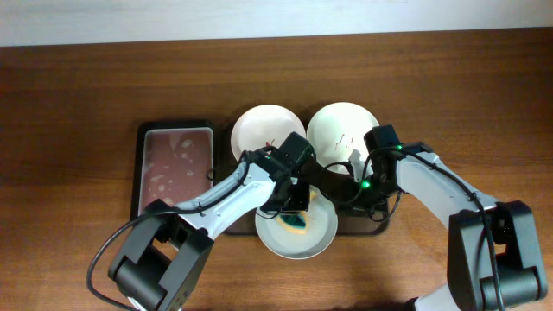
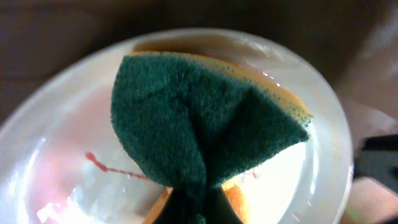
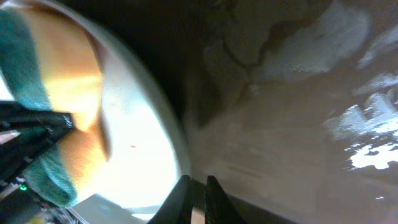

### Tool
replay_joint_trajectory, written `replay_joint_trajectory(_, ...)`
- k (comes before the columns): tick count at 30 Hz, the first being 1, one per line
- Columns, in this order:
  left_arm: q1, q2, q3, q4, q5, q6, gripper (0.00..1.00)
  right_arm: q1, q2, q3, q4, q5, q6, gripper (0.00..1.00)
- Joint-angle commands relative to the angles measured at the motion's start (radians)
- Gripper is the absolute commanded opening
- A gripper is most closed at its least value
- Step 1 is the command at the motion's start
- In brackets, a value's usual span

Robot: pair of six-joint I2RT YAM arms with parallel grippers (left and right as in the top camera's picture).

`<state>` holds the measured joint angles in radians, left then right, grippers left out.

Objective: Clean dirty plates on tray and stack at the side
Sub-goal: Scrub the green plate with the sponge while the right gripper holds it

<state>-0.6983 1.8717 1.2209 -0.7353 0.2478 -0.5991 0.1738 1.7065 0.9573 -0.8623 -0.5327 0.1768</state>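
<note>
Two white plates sit at the back of the dark tray [image 1: 381,226]: the left plate [image 1: 262,128] and the right plate [image 1: 341,125], each with thin red marks. A third plate [image 1: 320,244] [image 2: 323,155] lies at the front, overhanging the tray's near edge, wet, with a red smear [image 2: 106,165]. My left gripper [image 1: 296,206] [image 2: 199,214] is shut on a green-and-yellow sponge [image 1: 299,225] [image 2: 199,112], pressing it onto this plate. My right gripper [image 1: 344,206] [image 3: 198,182] sits at the plate's right rim [image 3: 168,134], its jaws narrowly apart with nothing seen between them.
A smaller black tray with a reddish inside [image 1: 177,164] lies just left of the plates. Both arms cross over the middle of the dark tray. Bare wooden table [image 1: 86,104] extends to the left, right and behind.
</note>
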Motion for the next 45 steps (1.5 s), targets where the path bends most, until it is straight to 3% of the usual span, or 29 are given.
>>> replay_joint_trajectory(1, 0.002, -0.012, -0.008, 0.014, 0.059, 0.047, 0.00, 0.005, 0.003, -0.005, -0.002, -0.114, -0.004, 0.24)
replay_joint_trajectory(6, 0.002, -0.012, -0.008, 0.018, 0.052, 0.034, 0.00, 0.005, 0.003, -0.005, -0.018, -0.003, -0.003, 0.25)
replay_joint_trajectory(9, 0.002, -0.012, -0.008, 0.077, 0.159, 0.028, 0.00, 0.016, 0.003, -0.020, -0.022, 0.022, -0.003, 0.25)
replay_joint_trajectory(17, 0.001, -0.011, -0.008, 0.100, 0.164, -0.076, 0.00, 0.064, 0.003, -0.058, 0.025, 0.080, 0.098, 0.04)
replay_joint_trajectory(23, -0.052, -0.004, -0.009, 0.152, 0.092, -0.190, 0.00, 0.064, 0.003, -0.058, 0.037, 0.031, 0.098, 0.04)
replay_joint_trajectory(26, -0.104, -0.004, -0.010, 0.151, -0.039, -0.307, 0.00, 0.064, 0.003, -0.058, 0.037, 0.028, 0.098, 0.04)
replay_joint_trajectory(30, -0.140, -0.003, -0.010, 0.142, -0.198, -0.373, 0.00, 0.064, 0.003, -0.058, 0.036, 0.028, 0.098, 0.04)
replay_joint_trajectory(38, -0.110, -0.041, -0.009, 0.009, -0.431, -0.331, 0.00, 0.064, 0.003, -0.058, 0.036, 0.028, 0.098, 0.04)
replay_joint_trajectory(42, -0.045, -0.090, -0.009, -0.017, -0.420, -0.261, 0.00, 0.064, 0.003, -0.058, 0.036, 0.028, 0.098, 0.04)
replay_joint_trajectory(45, -0.034, -0.090, -0.009, -0.039, -0.328, -0.256, 0.00, 0.064, 0.003, -0.058, 0.036, 0.028, 0.098, 0.04)
